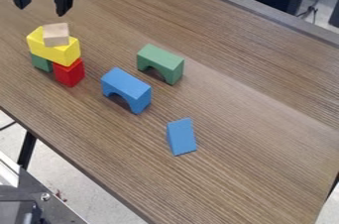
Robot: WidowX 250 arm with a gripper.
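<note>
From my camera, the brown table [258,134] carries everything. I see my gripper [43,10] at upper left, fingers apart, above a stack: a yellow block [47,50] across green [42,63] and red blocks [69,73], a small wooden block [55,34] on top. Beside it sit blue [127,89] and green arches [161,63], then a blue wedge [181,137].

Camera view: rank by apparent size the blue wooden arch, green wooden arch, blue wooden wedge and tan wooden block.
1. Blue wooden arch and green wooden arch: too alike to rank, the blue one nearer the camera.
2. Blue wooden wedge
3. Tan wooden block
</note>
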